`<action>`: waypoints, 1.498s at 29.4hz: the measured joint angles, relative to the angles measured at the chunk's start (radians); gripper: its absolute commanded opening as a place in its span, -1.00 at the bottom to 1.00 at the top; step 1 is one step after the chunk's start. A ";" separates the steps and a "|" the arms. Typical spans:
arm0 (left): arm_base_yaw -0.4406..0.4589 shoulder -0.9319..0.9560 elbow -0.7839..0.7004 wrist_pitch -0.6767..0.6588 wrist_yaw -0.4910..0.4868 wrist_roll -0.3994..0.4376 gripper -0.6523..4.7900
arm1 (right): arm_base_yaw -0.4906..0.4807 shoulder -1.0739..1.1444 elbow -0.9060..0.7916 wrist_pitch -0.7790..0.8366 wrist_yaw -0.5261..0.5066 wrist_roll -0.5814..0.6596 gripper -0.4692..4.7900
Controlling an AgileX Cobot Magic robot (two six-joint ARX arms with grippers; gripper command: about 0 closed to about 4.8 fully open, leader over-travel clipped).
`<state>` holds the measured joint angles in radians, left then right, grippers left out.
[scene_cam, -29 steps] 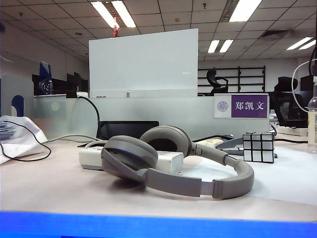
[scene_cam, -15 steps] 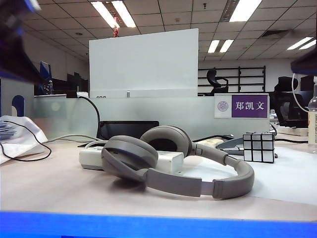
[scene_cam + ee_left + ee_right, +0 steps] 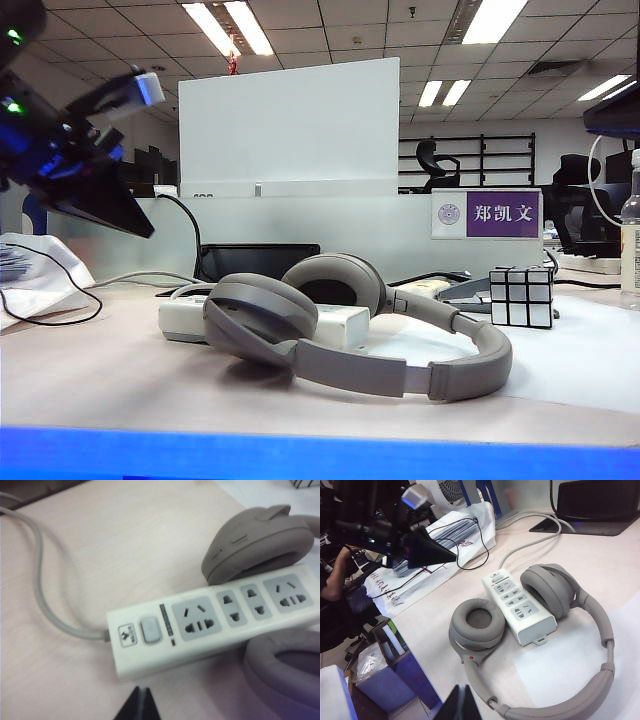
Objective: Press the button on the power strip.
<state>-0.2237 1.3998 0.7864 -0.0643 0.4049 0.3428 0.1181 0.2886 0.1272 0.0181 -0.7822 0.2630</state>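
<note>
Power strip [image 3: 215,622] lies flat on the pale wooden table [image 3: 125,540], off-white, with its grey cable [image 3: 42,580] leaving the end nearest the switch, and a pair of grey over-ear headphones [image 3: 540,630] straddles it: one ear cup [image 3: 257,542] leans against its far long side and the other [image 3: 285,672] sits just beside its near side, both toward the socket end. The button [image 3: 150,630], a pale grey rocker beside the logo, stands clear of the headphones. The step in hand looks like the approach: nothing is touching the strip yet. The left gripper [image 3: 138,705] hangs in the air above the table, on the cable-end side, its dark fingertips drawn together into one point, which in the left wrist view aims a little short of the strip's near edge and roughly in line with the button. In the exterior view the left arm [image 3: 70,150] is high at the left, well above the strip. The right gripper [image 3: 459,705] is also raised, well apart from the strip, its tips likewise pressed together; it seems to have no part here. The next move probably calls for the left gripper to come down and forward so its closed tip lands squarely on the rocker, without sliding onto the logo or the first socket [image 3: 196,621], and without nudging the near ear cup.
</note>
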 measured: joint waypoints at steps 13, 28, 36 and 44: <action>-0.049 0.151 0.131 -0.080 0.018 0.075 -0.78 | -0.001 -0.001 0.000 0.019 0.001 -0.024 -0.82; -0.069 0.216 0.131 0.014 -0.004 0.091 -0.78 | 0.000 -0.001 0.000 0.052 0.001 -0.036 -0.82; -0.069 0.268 0.133 0.043 0.003 0.086 -0.78 | 0.000 -0.001 0.000 0.052 0.003 -0.044 -0.82; -0.069 0.284 0.135 0.114 0.004 0.068 -0.78 | 0.000 -0.001 0.000 0.052 0.003 -0.044 -0.82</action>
<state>-0.2928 1.6840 0.9218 0.0502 0.4088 0.4103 0.1177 0.2878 0.1268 0.0704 -0.7792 0.2188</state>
